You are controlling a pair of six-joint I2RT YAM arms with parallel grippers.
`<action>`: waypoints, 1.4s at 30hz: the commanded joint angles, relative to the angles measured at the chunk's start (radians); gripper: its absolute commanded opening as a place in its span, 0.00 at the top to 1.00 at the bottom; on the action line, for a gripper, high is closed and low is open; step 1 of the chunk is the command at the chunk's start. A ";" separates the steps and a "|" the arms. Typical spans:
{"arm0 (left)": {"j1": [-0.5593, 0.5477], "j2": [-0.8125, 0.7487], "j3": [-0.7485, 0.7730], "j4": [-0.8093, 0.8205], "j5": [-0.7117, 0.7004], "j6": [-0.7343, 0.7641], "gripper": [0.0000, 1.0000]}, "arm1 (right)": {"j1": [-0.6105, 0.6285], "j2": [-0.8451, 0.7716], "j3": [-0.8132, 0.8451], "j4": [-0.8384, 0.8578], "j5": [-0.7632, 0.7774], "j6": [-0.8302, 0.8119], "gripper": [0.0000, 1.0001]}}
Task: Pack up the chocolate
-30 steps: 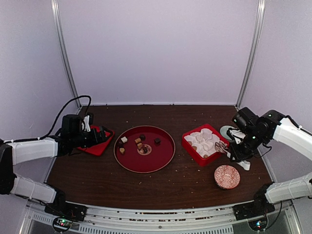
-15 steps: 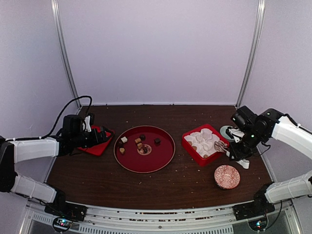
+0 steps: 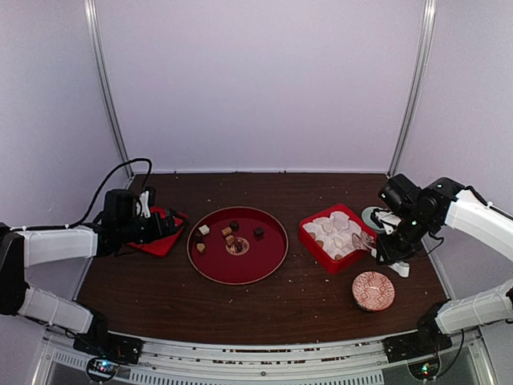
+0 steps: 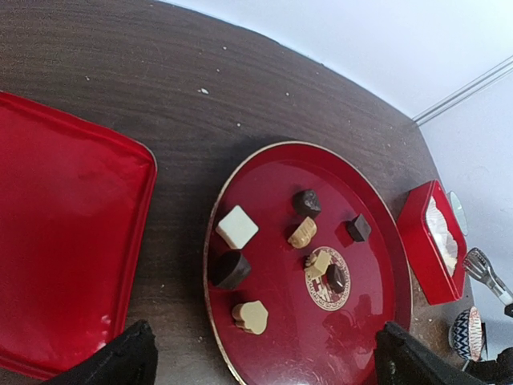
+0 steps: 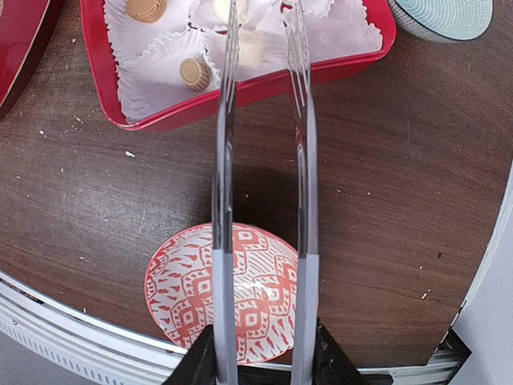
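Low in the frame, the right pincer (image 5: 260, 361) is clamped on slim metal tongs (image 5: 224, 200) above a patterned bowl (image 5: 232, 293). Beyond, a red box (image 5: 104, 88) of crinkled paper cups (image 5: 152, 72) holds tan chocolate (image 5: 194, 73) rounds. The left pincer (image 4: 268, 362), fingers apart, faces a glossy round tray (image 4: 377, 321) of dark, tan and white pieces.

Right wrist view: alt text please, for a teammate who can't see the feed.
The right gripper holds metal tongs, tips over a red box lined with white paper cups, two holding tan chocolates. A red-patterned bowl sits on the dark table beneath the tongs; a teal bowl edges in at top right.
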 commanded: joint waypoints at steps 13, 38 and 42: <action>-0.005 0.003 -0.011 0.058 0.010 -0.005 0.03 | 0.001 -0.028 0.102 0.048 0.001 -0.026 0.66; -0.005 0.011 0.029 -0.038 0.014 0.032 0.03 | 0.332 0.546 0.525 0.450 -0.104 -0.123 0.67; -0.005 0.023 0.032 -0.038 0.011 0.034 0.03 | 0.344 0.617 0.535 0.481 -0.129 -0.124 0.67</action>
